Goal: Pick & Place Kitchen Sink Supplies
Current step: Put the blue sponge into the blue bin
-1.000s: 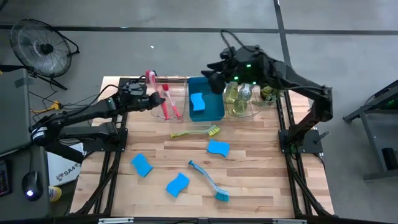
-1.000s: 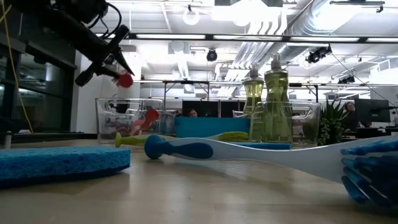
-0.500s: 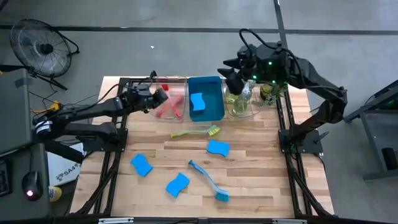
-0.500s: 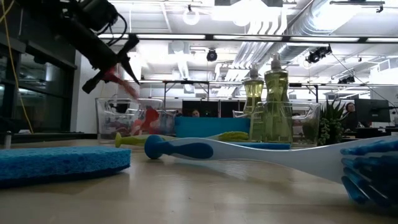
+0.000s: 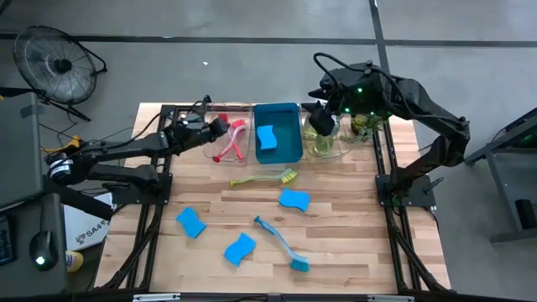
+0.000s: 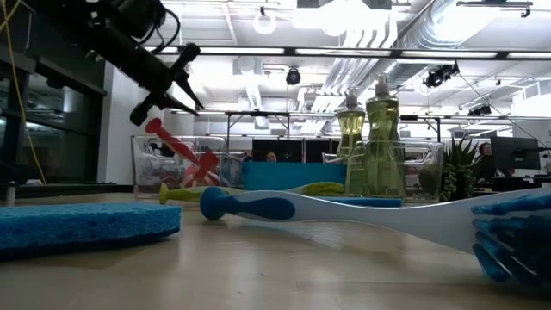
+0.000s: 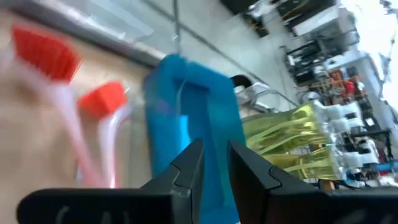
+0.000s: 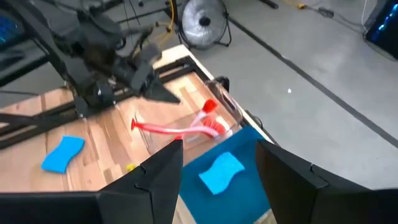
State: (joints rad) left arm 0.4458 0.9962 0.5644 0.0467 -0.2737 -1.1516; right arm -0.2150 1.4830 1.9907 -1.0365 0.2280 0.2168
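My left gripper (image 5: 223, 126) (image 6: 196, 79) is open and empty above the left clear tray (image 5: 241, 107). Two pink-red brushes (image 5: 231, 143) (image 7: 56, 56) lie crossed in that tray; one (image 6: 176, 148) leans up on its wall. My right gripper (image 5: 320, 124) (image 8: 217, 155) is open and empty above the right clear tray, where two pump bottles (image 5: 325, 136) (image 6: 383, 146) stand. One blue sponge (image 5: 267, 137) lies in the blue bin (image 5: 291, 153). On the table lie a yellow-green brush (image 5: 264, 178), a teal brush (image 5: 281, 243) and three sponges (image 5: 294, 200) (image 5: 191, 222) (image 5: 240, 248).
The two clear trays and the blue bin stand in a row along the table's far edge. A small potted plant (image 5: 362, 126) sits at the far right corner. A fan (image 5: 54, 63) stands on the floor beyond the far left corner.
My left gripper has let go of a pink-red brush, which dropped from the air into the left clear tray and now leans on its wall; the gripper shifted slightly right. My right gripper moved from above the blue bin rightward, over the bottles.
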